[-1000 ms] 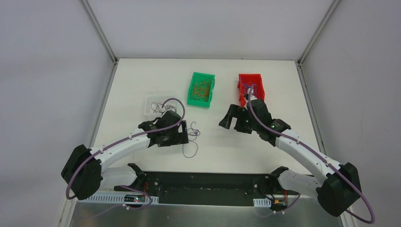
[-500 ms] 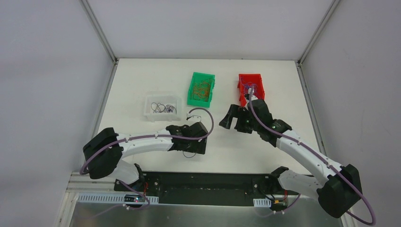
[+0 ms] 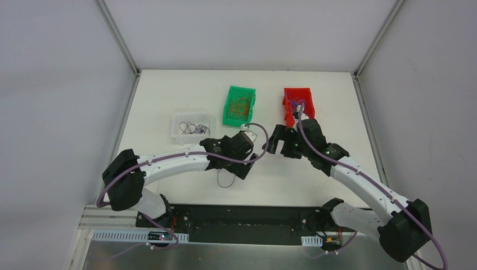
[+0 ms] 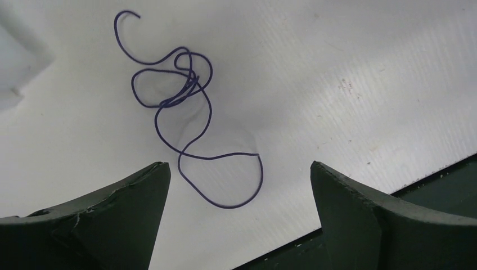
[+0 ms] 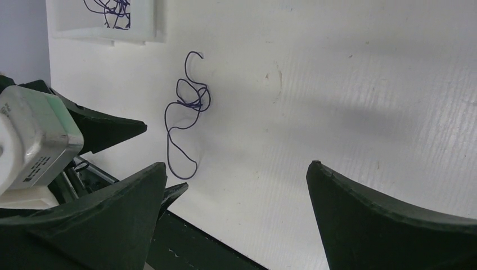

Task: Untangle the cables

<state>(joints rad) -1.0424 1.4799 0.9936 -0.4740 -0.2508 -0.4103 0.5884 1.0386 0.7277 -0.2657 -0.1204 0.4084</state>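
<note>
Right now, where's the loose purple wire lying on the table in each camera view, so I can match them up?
Top external: the purple wire lies below centre, slightly left, toward the near edge.
Left wrist: the wire is upper left of centre.
Right wrist: the wire is left of centre, in the upper half.
Shared landmark: the dark strip along the table's near edge, close to the wire's end loop.

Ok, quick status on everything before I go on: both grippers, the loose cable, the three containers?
left gripper: open, empty, over the purple cable.
right gripper: open, empty.
purple cable: loose on the table, looped over itself, ungripped.
clear tray: upright, dark cables inside.
green bin: upright, orange wires inside.
red bin: upright, purple wires inside.
</note>
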